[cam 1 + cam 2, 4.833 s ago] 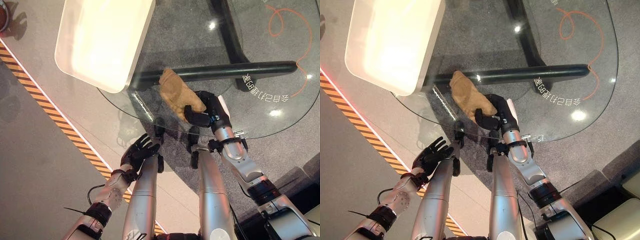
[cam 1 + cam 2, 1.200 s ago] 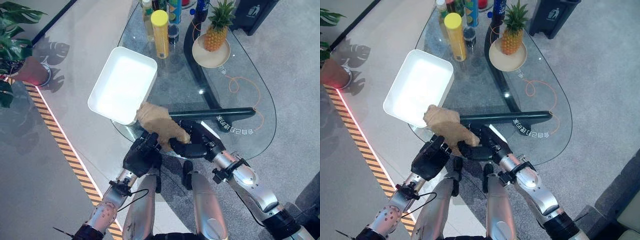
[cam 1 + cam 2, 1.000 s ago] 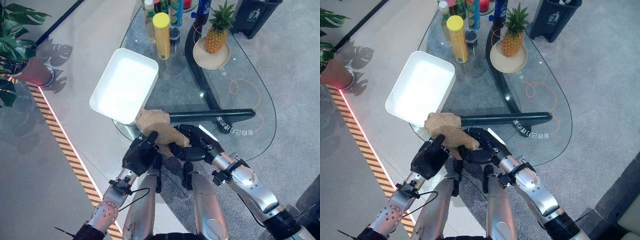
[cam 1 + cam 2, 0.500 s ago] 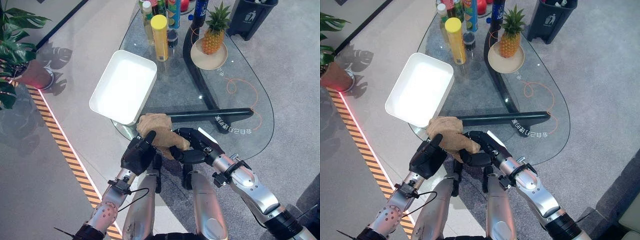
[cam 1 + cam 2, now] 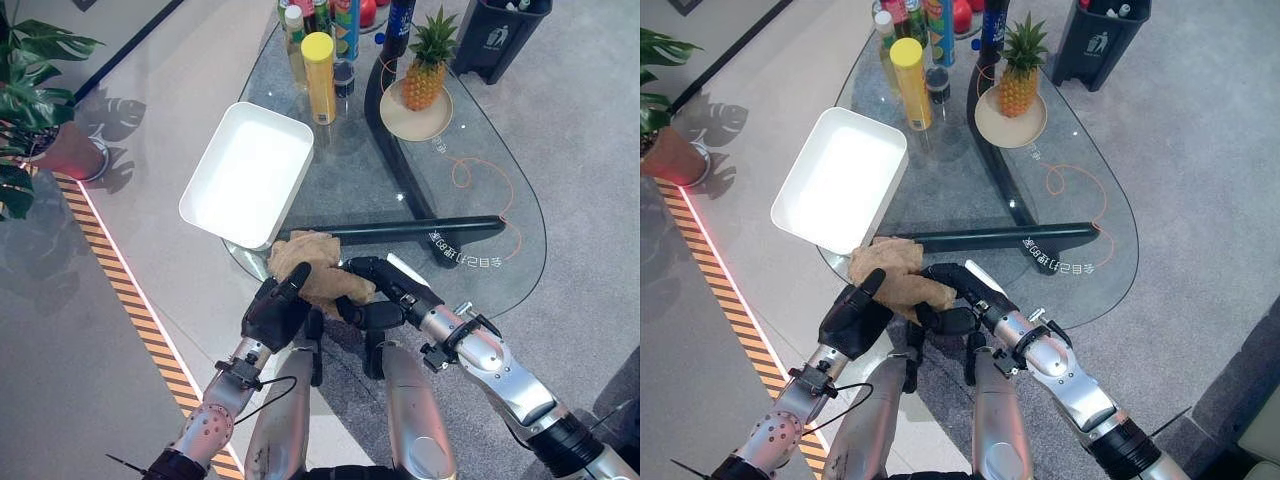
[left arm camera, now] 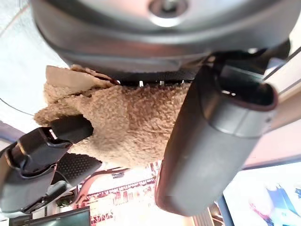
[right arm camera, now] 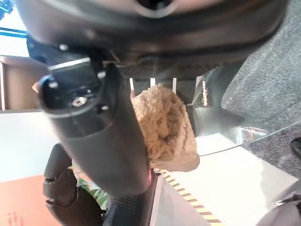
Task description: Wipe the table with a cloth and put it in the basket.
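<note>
Lower centre, at the table (image 5: 500,180) edge: the right (image 5: 385,300) hand had fingers curled on the cloth (image 5: 312,268), the left hand open beside it. Wiping looked finished; next, carry it up-left into the basket (image 5: 195,205).

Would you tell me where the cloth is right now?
The tan cloth is at the glass table's near edge, just below the white basket, held by the right hand, with the left hand open beside it.

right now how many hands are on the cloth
1 is holding it. The left hand is open at the brown cloth's near left side; the right hand holds its right side, both at the glass table's near edge.
</note>
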